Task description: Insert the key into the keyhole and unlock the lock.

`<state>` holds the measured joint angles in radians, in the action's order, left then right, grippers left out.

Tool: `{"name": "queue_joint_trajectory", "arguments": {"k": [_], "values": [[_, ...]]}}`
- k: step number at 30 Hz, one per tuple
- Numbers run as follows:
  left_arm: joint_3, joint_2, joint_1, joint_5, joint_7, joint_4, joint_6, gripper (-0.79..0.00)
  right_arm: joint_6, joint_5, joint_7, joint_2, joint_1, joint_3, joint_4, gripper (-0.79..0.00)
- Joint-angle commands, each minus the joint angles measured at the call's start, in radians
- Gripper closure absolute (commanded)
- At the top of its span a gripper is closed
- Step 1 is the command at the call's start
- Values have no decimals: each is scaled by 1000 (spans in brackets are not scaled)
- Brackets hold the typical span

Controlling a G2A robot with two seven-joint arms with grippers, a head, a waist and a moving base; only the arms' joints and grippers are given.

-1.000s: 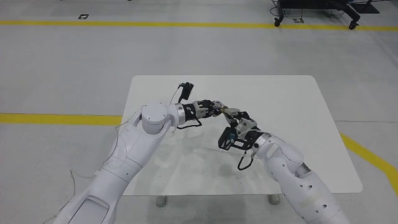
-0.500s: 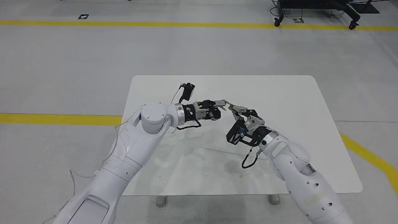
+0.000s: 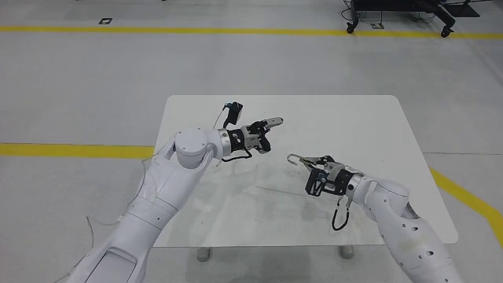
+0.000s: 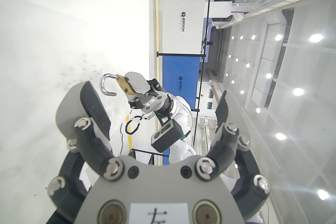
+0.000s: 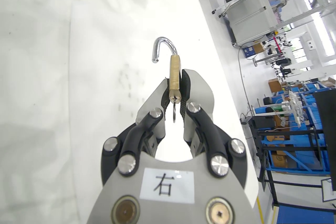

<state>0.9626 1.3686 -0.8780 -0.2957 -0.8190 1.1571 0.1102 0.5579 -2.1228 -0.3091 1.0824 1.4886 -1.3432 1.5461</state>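
A brass padlock sits gripped by its body in my right gripper, which is shut on it. Its silver shackle is swung open, one end free. The key hangs in the keyhole at the lock's base, between the fingers. From the top view the right gripper holds the padlock over the table's middle. My left gripper is to its left and farther back, open and holding nothing. In the left wrist view the left gripper faces the padlock from a short distance.
The white table carries only the arms. Yellow floor lines run past it, and a dark wheeled rack stands far back on the right.
The two grippers were together at the lock; now they are apart. The left gripper has opened and barely moved. The right arm has carried the padlock to the right.
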Motion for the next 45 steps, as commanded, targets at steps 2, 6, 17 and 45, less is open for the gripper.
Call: {"name": "queue_joint_trajectory", "arguments": {"k": [2, 6, 17, 45], "values": [[0, 0, 0, 3, 6, 3, -1, -785, 9, -10, 15, 1, -13, 21, -16, -62], [-4, 2, 3, 5, 10, -1, 1, -785, -7, 0, 61, 9, -49, 60, -64, -246], [-7, 3, 5, 3, 11, -4, -1, -785, 19, 20, -38, 8, -87, 101, -97, -785], [-26, -29, -153, 552, 437, 238, -198, -785, 154, 425, -514, -42, -6, -157, -46, -785]]}}
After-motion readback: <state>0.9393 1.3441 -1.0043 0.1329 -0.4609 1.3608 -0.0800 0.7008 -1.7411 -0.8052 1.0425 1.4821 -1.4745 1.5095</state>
